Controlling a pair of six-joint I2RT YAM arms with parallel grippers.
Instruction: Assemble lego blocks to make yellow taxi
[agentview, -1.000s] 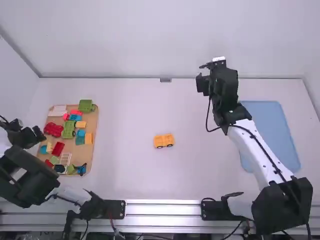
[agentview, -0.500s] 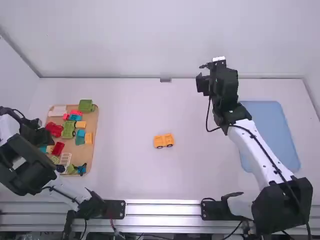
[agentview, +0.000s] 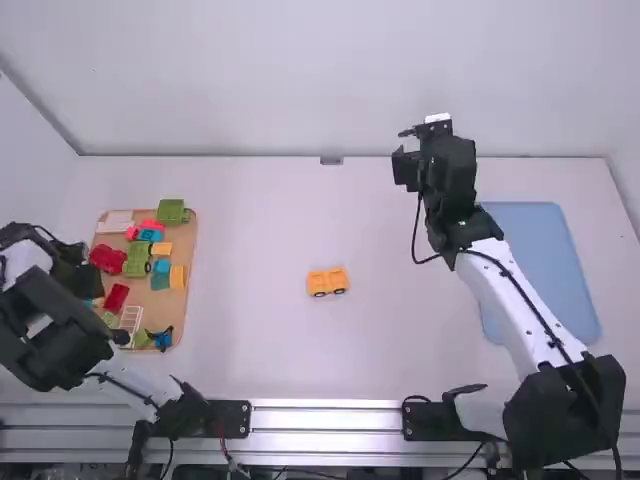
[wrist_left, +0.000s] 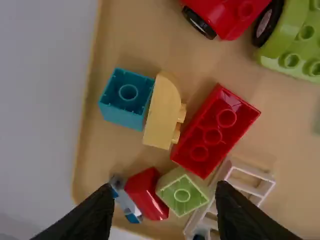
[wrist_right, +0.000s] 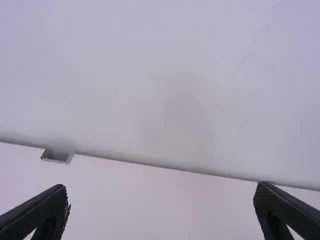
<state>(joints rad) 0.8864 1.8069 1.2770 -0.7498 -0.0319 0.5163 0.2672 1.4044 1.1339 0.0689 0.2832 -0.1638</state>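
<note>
Now the left end effector (agentview: 80, 268) is held over the left edge of the tray (agentview: 188, 250), its fingers half open and closing, nothing gripped. Below, towards the tray's near left corner, a cream block (wrist_left: 161, 115) is sandwiched between a teal block (wrist_left: 120, 116) and a red block (wrist_left: 215, 132), with a lime block (wrist_left: 182, 192) set just beside the red one. Mid-bench, the yellow car (agentview: 327, 283) is stood on its wheels. And the right end effector (agentview: 404, 152) is parked near the bench's (agentview: 400, 330) far edge, opened wide, empty.
</note>
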